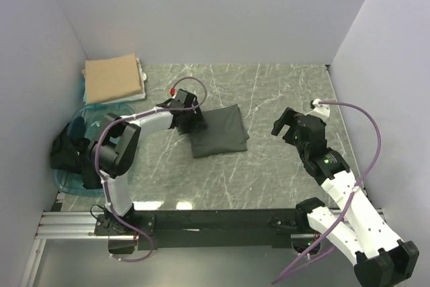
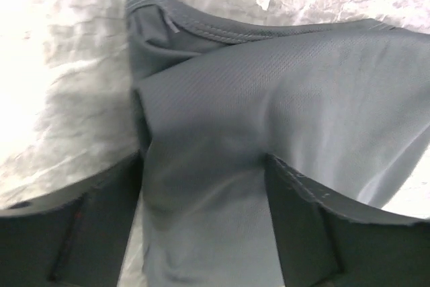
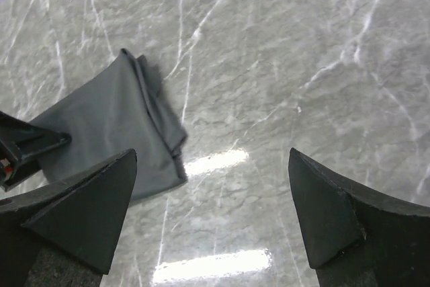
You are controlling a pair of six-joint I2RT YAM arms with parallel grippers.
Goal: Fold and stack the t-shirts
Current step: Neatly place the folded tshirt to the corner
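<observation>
Straddling t-shirt [image 2: 302,85], left end effector [image 2: 201,166] part-open; right end effector [image 3: 211,159] wide, empty.

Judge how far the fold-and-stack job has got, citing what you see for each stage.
Done: the tan t-shirt lies folded in the far-left corner; the charcoal t-shirt lies folded mid-table. In hand: the left gripper straddles its edge, jaws apart; the right gripper hangs open, empty. Left: stacking it, and probably folding the dark cloth in the teal tub.

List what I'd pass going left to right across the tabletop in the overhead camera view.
tan t-shirt → left gripper → dark grey t-shirt → right gripper
</observation>
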